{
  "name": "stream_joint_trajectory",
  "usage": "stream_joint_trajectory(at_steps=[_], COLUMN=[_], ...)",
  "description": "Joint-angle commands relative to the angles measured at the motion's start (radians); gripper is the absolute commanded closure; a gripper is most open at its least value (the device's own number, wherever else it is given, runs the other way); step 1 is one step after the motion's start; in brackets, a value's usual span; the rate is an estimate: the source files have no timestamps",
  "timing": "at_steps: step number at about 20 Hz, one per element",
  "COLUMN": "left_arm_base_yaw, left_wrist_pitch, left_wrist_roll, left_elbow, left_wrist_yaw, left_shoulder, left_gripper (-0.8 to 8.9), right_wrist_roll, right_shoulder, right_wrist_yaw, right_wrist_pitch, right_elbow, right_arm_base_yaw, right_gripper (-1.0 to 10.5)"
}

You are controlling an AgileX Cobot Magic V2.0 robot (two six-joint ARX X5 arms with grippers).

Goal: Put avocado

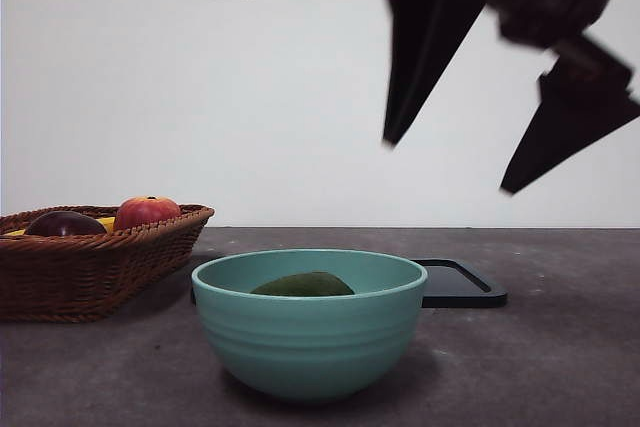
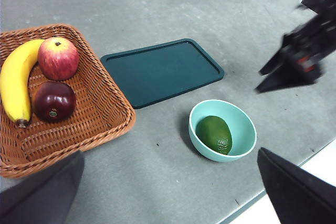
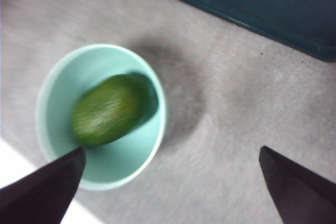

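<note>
Looking at right gripper (image 1: 450, 162): you see it at the upper right of the front frame, raised above the bowl, jaws spread wide with nothing between them.
Right gripper in left wrist frame (image 2: 273, 80): it appears at the right edge, blurred, over the table beyond the bowl.
Left gripper (image 2: 168, 192): your wrist frame shows its two jaws spread far apart at the bottom corners, holding nothing, high over the table.
Avocado (image 2: 214, 134): you find it lying on its side inside the bowl, at centre right of the left wrist frame; only its top shows over the rim in the front frame.
Bowl (image 1: 310, 342): teal, at bottom centre of the front frame.
Tray (image 2: 163, 69): dark, flat, just behind the bowl.
Basket (image 2: 100, 103): wicker, at the left, holding a banana (image 2: 14, 80), a red apple (image 2: 58, 59) and a dark maroon fruit (image 2: 53, 100).
</note>
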Motion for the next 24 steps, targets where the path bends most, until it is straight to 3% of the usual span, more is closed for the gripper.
stream_joint_trajectory(at_steps=[1,6,9,17,24], left_arm_base_yaw=[-0.011,-0.011,-0.011,-0.011,-0.011], left_wrist_pitch=[0.006,0.005,0.004,-0.021,-0.020], left_wrist_roll=[0.001,0.002,0.002,0.002,0.002], left_elbow=[0.009,0.009,0.009,0.009,0.009], left_wrist_yaw=[-0.005,-0.005,-0.005,-0.005,-0.005], left_shoulder=[0.000,0.000,0.000,0.000,0.000], left_gripper=[2.84,2.84,2.84,2.84,2.84], right_wrist_roll=[0.010,0.013,0.022,0.066,0.124], right_shoulder=[0.097,0.250,0.305,0.360,0.360], right_wrist_yaw=[0.026,0.051,0.051,0.039,0.074], right_wrist_pitch=[0.005,0.014,0.044,0.105,0.003], right_elbow=[0.034,0.047,0.047,0.047,0.152], right_arm_base_yaw=[0.030,0.060,0.081,0.098,0.076], right_gripper=[3.3,3.4,4.2,9.3,9.4])
